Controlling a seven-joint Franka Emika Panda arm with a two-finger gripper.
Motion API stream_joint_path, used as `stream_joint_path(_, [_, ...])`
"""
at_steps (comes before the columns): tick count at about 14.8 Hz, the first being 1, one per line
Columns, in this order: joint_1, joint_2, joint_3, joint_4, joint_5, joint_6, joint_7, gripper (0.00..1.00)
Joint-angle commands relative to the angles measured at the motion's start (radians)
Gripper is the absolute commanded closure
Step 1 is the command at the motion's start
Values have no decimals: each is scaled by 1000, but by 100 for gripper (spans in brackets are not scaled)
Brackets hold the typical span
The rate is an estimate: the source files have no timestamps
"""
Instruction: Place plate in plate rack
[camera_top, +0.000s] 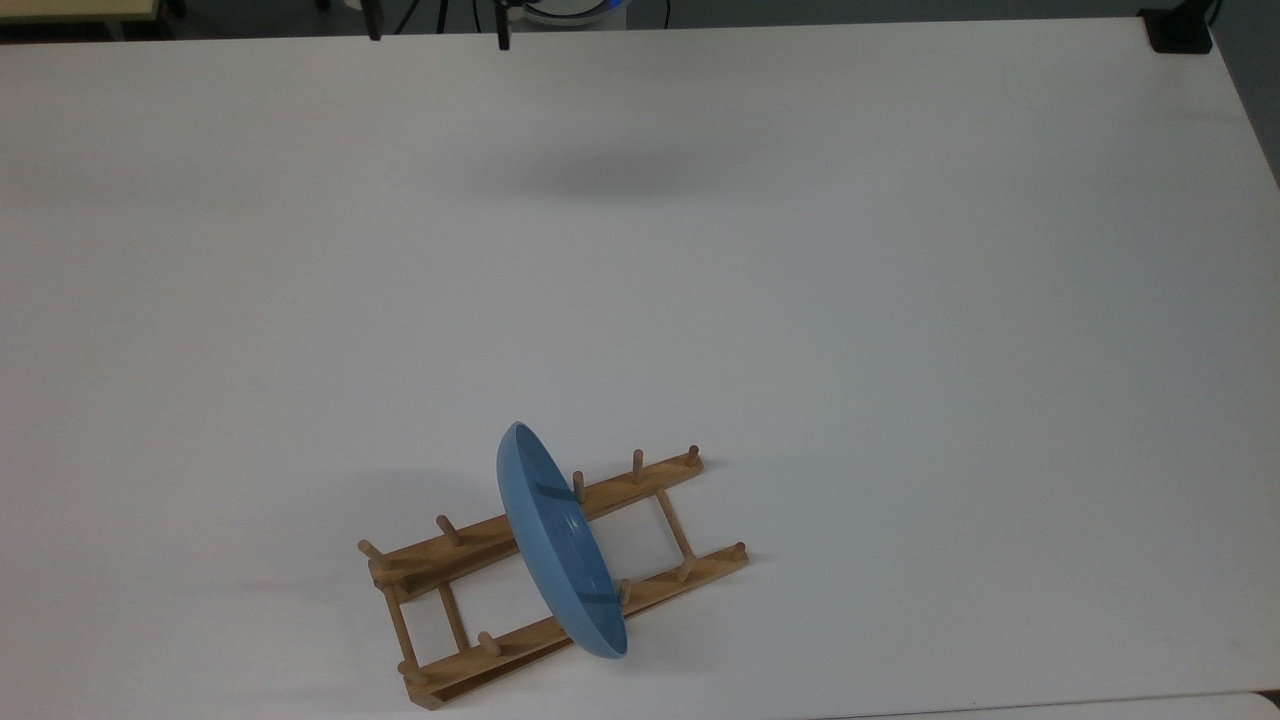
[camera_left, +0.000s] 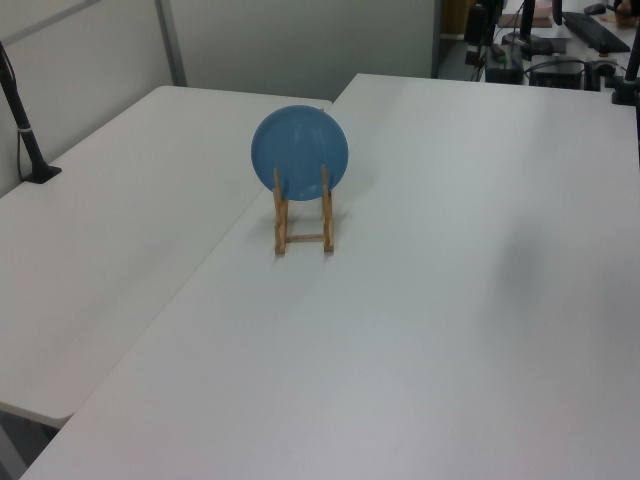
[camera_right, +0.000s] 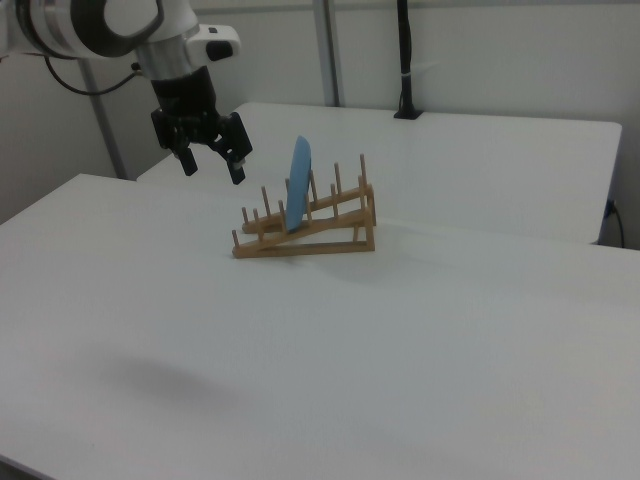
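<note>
I see the plate (camera_right: 298, 185) standing on edge between pegs midway along the plate rack (camera_right: 330, 228) on the white surface (camera_top: 900, 350), leaning slightly; my worry is it tipping or rolling out if the surface gets jolted, since only the short pegs brace it. Beyond it in the right view, my tool (camera_right: 210, 158) hangs raised and well apart from the rack, pointing down, fingers spread and holding nothing.

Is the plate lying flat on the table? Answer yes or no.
No, the plate stands on edge between pegs of the rack.
</note>
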Motion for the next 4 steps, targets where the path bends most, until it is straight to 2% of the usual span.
stream_joint_path(1, [4,-35,-24,-30,45,-7,-48,0])
stream_joint_path(4, [5,-29,-22,-27,48,4,-54,0])
